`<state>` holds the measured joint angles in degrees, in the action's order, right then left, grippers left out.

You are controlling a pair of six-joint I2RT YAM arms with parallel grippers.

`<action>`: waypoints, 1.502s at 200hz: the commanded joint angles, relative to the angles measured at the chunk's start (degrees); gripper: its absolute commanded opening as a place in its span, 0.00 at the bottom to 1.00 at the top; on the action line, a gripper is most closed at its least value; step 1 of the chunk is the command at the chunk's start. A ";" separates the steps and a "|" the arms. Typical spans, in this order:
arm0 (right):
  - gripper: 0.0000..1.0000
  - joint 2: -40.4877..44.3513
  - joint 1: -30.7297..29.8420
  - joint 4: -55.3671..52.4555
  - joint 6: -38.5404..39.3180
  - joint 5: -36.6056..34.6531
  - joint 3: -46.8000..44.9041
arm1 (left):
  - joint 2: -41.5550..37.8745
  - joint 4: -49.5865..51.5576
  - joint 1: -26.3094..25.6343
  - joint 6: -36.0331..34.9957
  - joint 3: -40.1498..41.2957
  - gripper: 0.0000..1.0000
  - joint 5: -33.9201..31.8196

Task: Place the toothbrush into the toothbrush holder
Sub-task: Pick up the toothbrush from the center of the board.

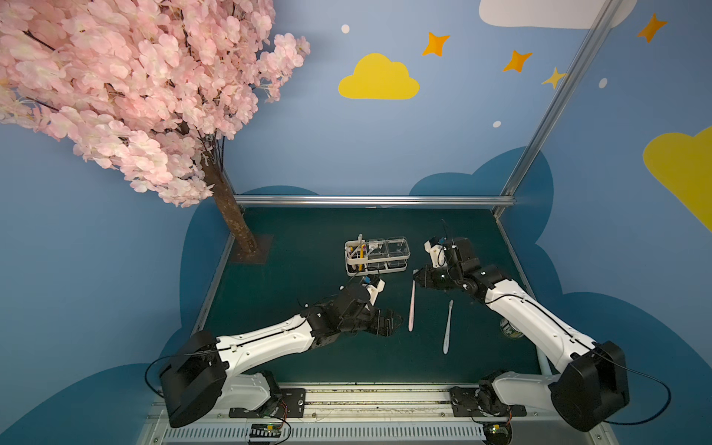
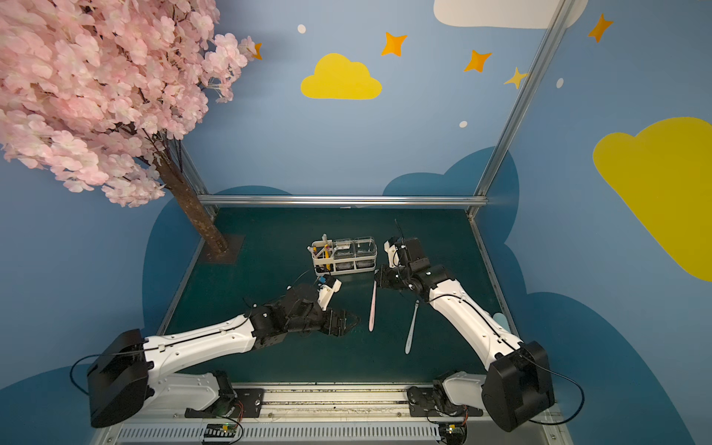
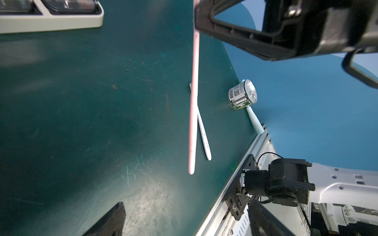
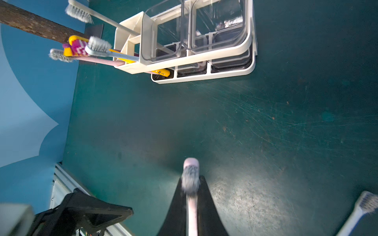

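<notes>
Dark green matting covers the table (image 1: 308, 231), which is walled in blue with painted clouds; a pink blossom tree (image 1: 115, 77) stands at its far left corner. The toothbrush holder (image 1: 385, 271) sits mid-table toward the back, with several brushes (image 4: 96, 46) leaning out of its divided end beside two clear cups. Just right of it, the right gripper (image 1: 417, 278) is clamped on the pink toothbrush (image 1: 411, 304) close behind the bristled head, the handle trailing toward the robot. The left gripper (image 1: 395, 323) hovers beside that handle's tail with its jaws spread wide and nothing between them. A white toothbrush (image 1: 448, 327) lies flat on the mat, near the pink one and apart from it. A small can (image 3: 242, 95) stands upright at the table's right edge.
</notes>
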<state>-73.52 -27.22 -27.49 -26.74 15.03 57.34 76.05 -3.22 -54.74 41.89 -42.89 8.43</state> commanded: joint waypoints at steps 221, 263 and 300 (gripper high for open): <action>0.00 0.12 -0.48 3.84 -5.16 8.26 2.03 | 11.07 -9.25 -1.95 2.92 -4.90 0.33 3.66; 0.00 0.01 -0.30 3.23 -5.07 7.47 2.06 | 9.97 -9.04 -1.95 2.69 -4.59 0.30 3.72; 0.00 -0.03 -0.24 3.49 -5.51 7.12 1.65 | 8.51 -8.47 -1.95 2.23 -4.14 0.29 3.04</action>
<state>-73.17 -27.27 -24.29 -31.70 22.35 59.05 86.61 -12.29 -56.64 45.21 -46.76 11.94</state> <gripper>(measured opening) 0.108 0.293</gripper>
